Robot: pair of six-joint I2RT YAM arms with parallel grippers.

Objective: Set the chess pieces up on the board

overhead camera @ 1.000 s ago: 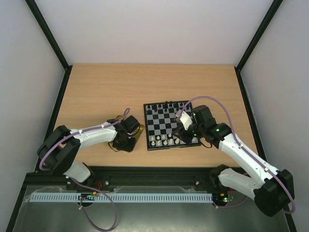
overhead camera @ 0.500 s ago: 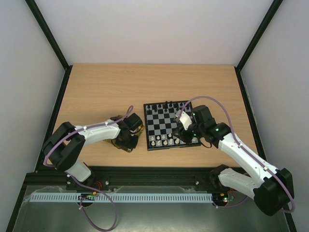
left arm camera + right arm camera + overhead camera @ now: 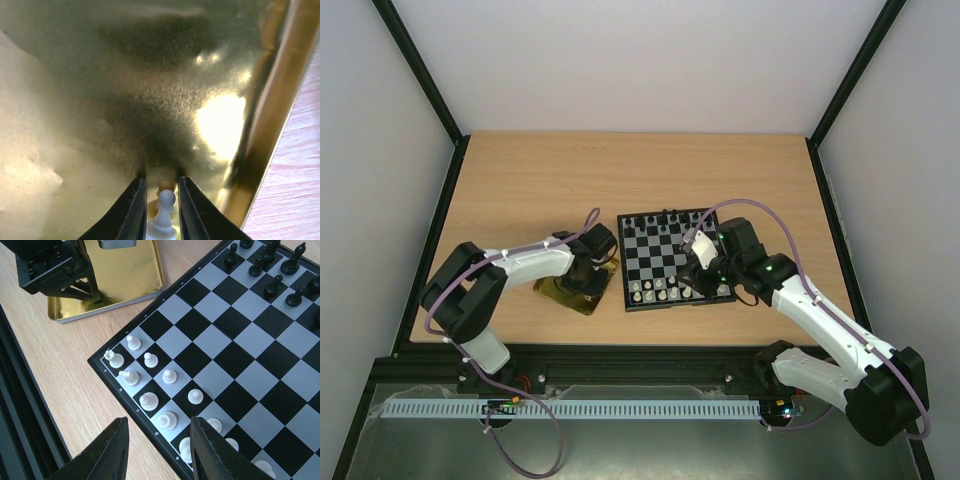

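Note:
The board (image 3: 672,256) lies at mid-table, with white chess pieces (image 3: 660,290) along its near rows and black ones (image 3: 665,218) at the far side. My left gripper (image 3: 591,266) is low inside the gold tray (image 3: 563,291). In the left wrist view its fingers (image 3: 138,200) are shut on a white pawn (image 3: 165,212), held head down. My right gripper (image 3: 159,424) is open and empty above the board's right side. In its view stand a rook (image 3: 116,359), a knight (image 3: 131,376) and several pawns (image 3: 170,376).
The gold tray's raised rim (image 3: 272,95) runs down the right of the left wrist view, with bare wood (image 3: 305,170) beyond. The tray (image 3: 125,270) sits just left of the board. Black frame rails (image 3: 440,210) border the table.
My left gripper has moved up and to the right, towards the tray's far corner, uncovering the tray's near part. The right arm has not moved.

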